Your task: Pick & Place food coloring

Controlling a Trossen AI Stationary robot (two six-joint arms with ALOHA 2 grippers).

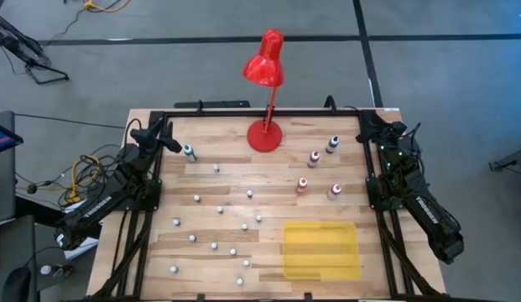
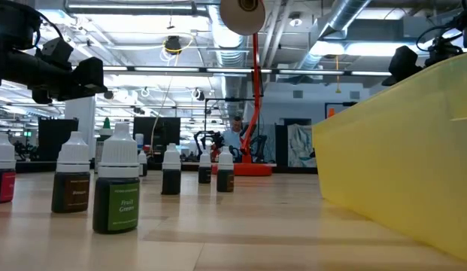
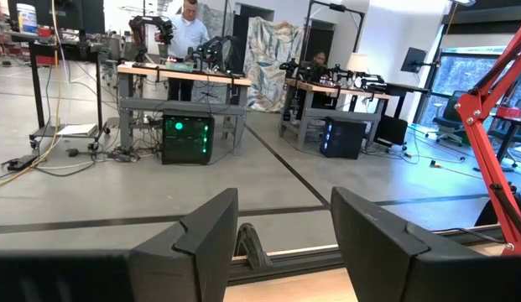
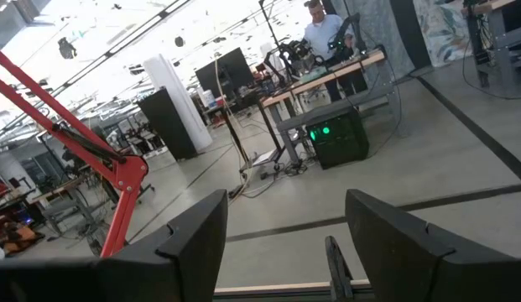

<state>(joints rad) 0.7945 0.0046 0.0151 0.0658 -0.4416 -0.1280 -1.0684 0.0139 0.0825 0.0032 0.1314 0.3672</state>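
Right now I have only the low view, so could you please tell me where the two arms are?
Observer: Both are at the far corners of the table; the left gripper is near a teal bottle.
Operator: Are its fingers open?
Observer: Yes, the left wrist view shows them apart with nothing between; the right gripper is the same.
Operator: Where are the other bottles?
Observer: Four coloured bottles stand on the right half, between the red lamp base and the right arm, farther back than the yellow tray.
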